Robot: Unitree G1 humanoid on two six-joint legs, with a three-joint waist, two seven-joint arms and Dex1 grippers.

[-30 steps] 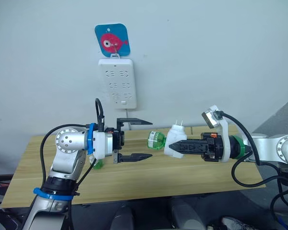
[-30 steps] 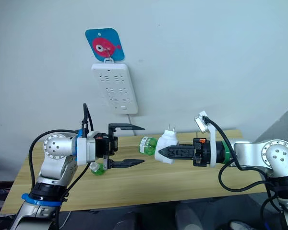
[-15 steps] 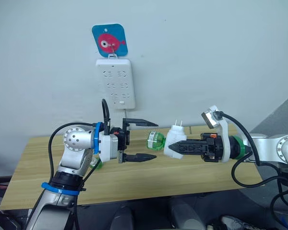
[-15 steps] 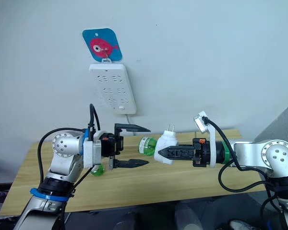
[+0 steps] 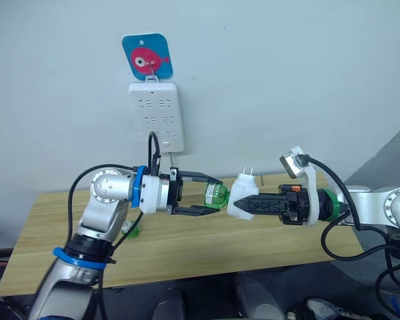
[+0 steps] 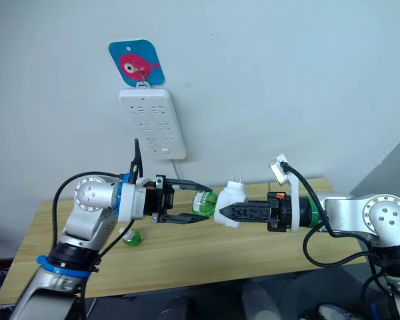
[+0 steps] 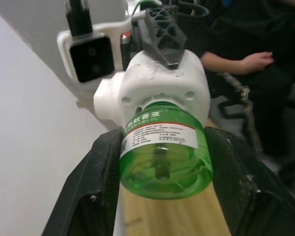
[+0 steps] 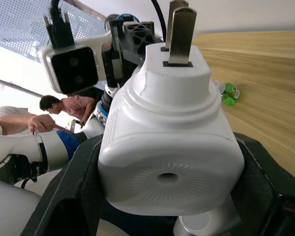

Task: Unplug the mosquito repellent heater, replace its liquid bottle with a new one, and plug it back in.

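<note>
1. White plastic marks the heater point(image 5: 240, 199), held in mid-air above the table point(image 5: 187, 247) by the right gripper point(image 5: 248, 205), whose fingers are closed around its body; its two prongs point(image 5: 249, 172) point up.
2. Screwed into the heater is a green bottle point(image 5: 217, 195), which sticks out sideways toward the robot's left, so its long axis runs roughly level, in line with both forearms.
3. Facing it from the left side, the left gripper point(image 5: 207, 195) has its fingers closed on the bottle, one above and one below.
4. In the left wrist view, the bottle point(image 7: 162, 155) sits between the two fingers point(image 7: 98, 191) with its base toward the camera. The fingers touch it: they are clamped on its walls.
5. That is the relation that matters: the bottle lies between the left fingers, end-on, so the left arm is the one holding it while the right steadies the heater.
6. My reading is that the unplugging is done and the old bottle is about to be twisted off.
7. A second green bottle point(image 5: 135, 228) lies on the table behind the left arm, probably the replacement.
8. On the wall, the white power strip point(image 5: 157, 115) hangs well above both grippers, with no plug in its sockets.
</note>
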